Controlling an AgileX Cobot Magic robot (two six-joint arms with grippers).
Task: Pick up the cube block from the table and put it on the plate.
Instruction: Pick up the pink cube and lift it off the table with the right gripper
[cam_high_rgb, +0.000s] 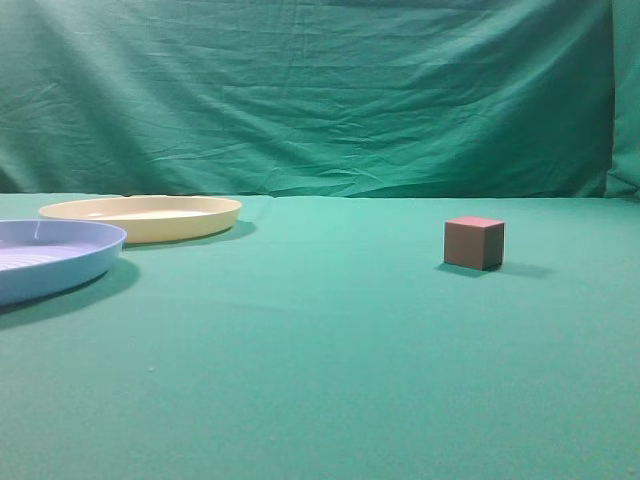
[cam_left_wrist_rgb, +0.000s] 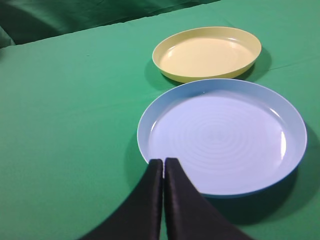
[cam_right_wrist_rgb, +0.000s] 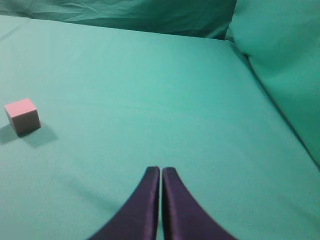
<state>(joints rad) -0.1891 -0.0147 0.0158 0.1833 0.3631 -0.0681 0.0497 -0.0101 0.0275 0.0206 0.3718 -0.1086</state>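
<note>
Reddish cube block (cam_high_rgb: 474, 242) sits on table (cam_high_rgb: 330, 350), well apart from plate (cam_high_rgb: 140, 217); left gripper (cam_left_wrist_rgb: 163, 162) & right gripper (cam_right_wrist_rgb: 160, 170) both closed, empty.

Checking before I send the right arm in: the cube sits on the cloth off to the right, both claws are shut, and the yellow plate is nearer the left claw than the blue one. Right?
One thing is off. The left wrist view shows the blue plate nearer the left claw, with the yellow plate beyond it. The cube does sit on the cloth to the right, and both claws, including the right claw, are shut.
</note>
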